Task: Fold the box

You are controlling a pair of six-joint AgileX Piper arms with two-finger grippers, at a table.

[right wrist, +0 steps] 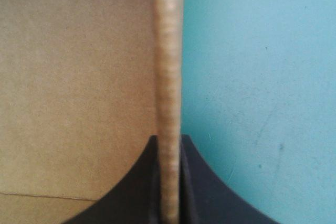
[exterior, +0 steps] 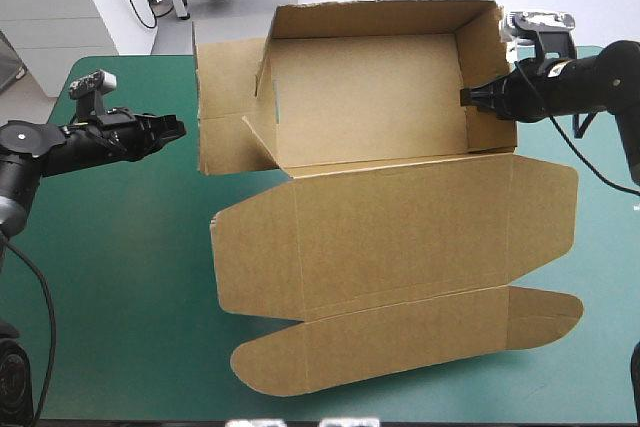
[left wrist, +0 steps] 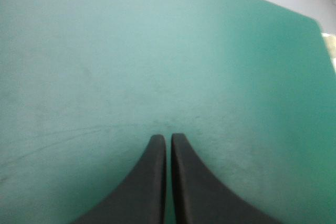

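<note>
- High view: the box (exterior: 390, 227) lies mid-table on the teal-green cover (exterior: 120, 247). Its tray stands toward 12 o'clock with walls raised, and its lid lies flat toward 6 o'clock.
- We judge the board light, stiff between creases and easily dented. Take hold on wall edges, close to a crease.
- The right gripper (exterior: 466, 97) meets the tray's 3 o'clock wall. The left gripper (exterior: 180, 128) hangs at 9 o'clock, clear of the splayed wall on that side.
- Left wrist view: the left gripper (left wrist: 168, 142) has its fingers pressed together, holding nothing. Only cover lies ahead; no board is in view.
- Right wrist view: the right gripper (right wrist: 169, 148) is clamped on the box (right wrist: 79, 77), all but closed. The wall edge runs straight between the fingers and on ahead. The tray's inside lies to one side and bare cover (right wrist: 252, 77) to the other.
</note>
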